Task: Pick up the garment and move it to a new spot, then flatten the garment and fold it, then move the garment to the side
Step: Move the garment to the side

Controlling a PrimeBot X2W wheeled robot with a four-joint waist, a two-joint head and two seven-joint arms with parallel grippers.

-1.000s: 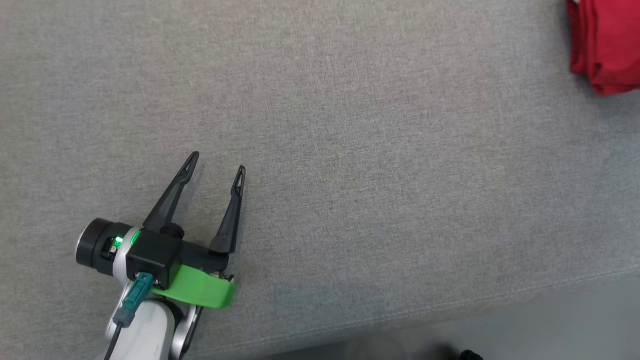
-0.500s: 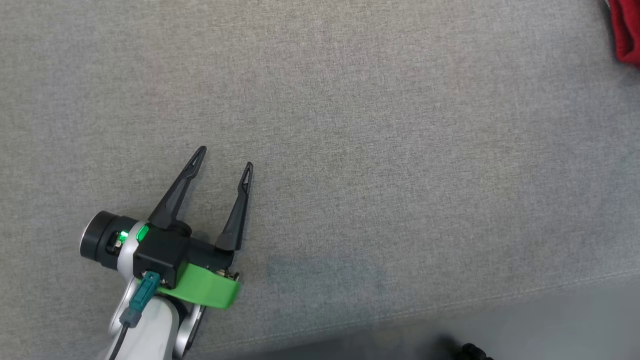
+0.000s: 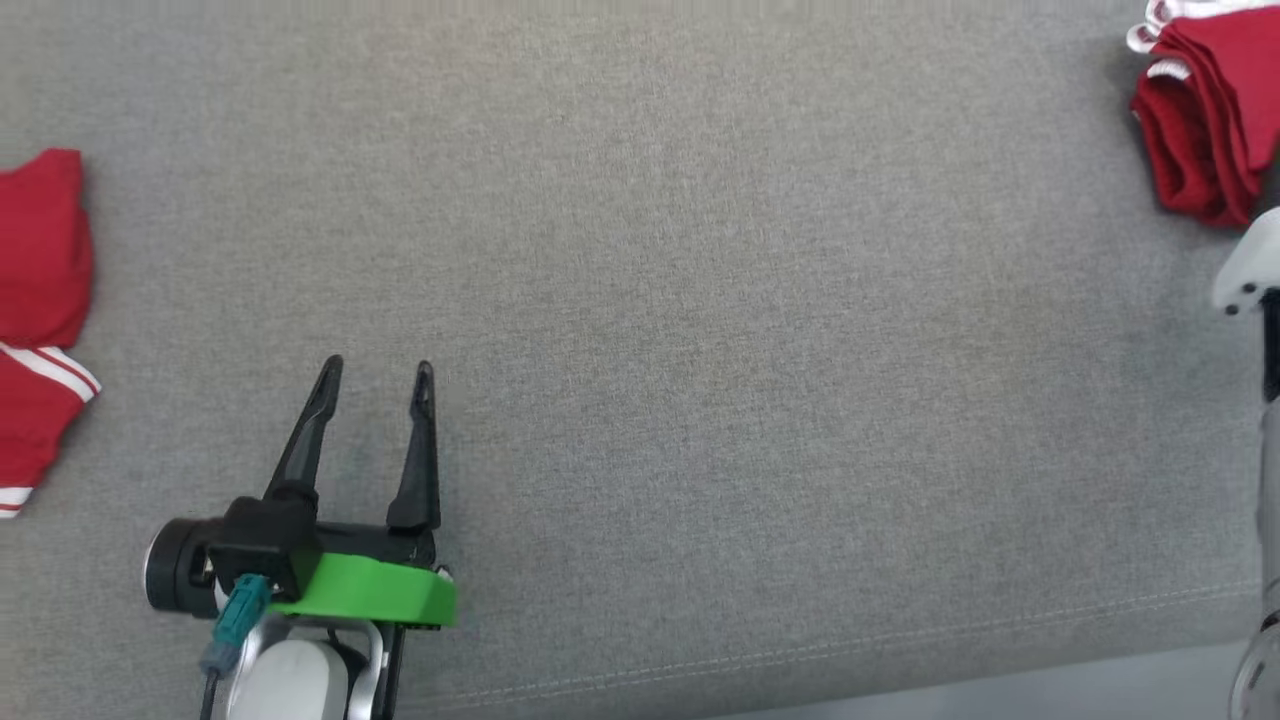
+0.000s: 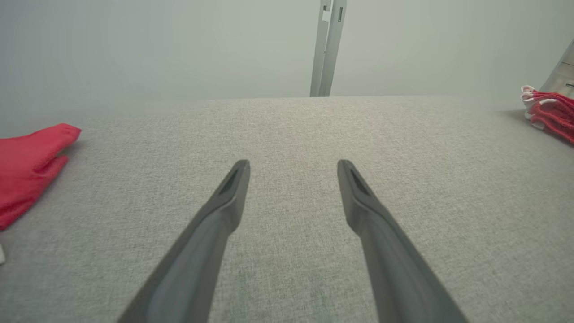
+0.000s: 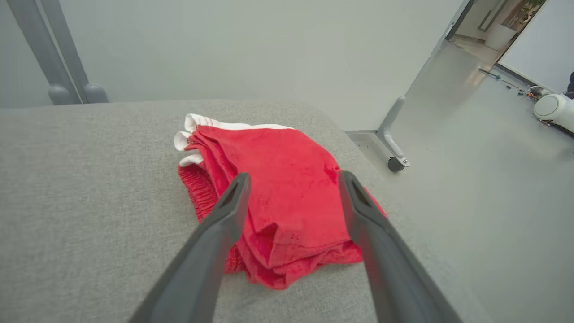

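Observation:
A folded red garment with white trim lies at the far right of the grey fabric surface. In the right wrist view my right gripper stands open just above this folded garment, with nothing pinched between its fingers. My pale right forearm shows at the right edge of the head view. My left gripper is open and empty at the lower left, low over bare fabric. The left wrist view has the left gripper with the folded garment far to its right.
A second red garment with white stripes lies at the left edge, and the same garment shows in the left wrist view. The surface's front edge runs along the bottom. A grey post stands behind, and a wheeled leg stands on the floor.
The head camera has swung, bringing the left red garment and my right forearm into view. My right gripper has gone from shut to open. The left gripper stays open.

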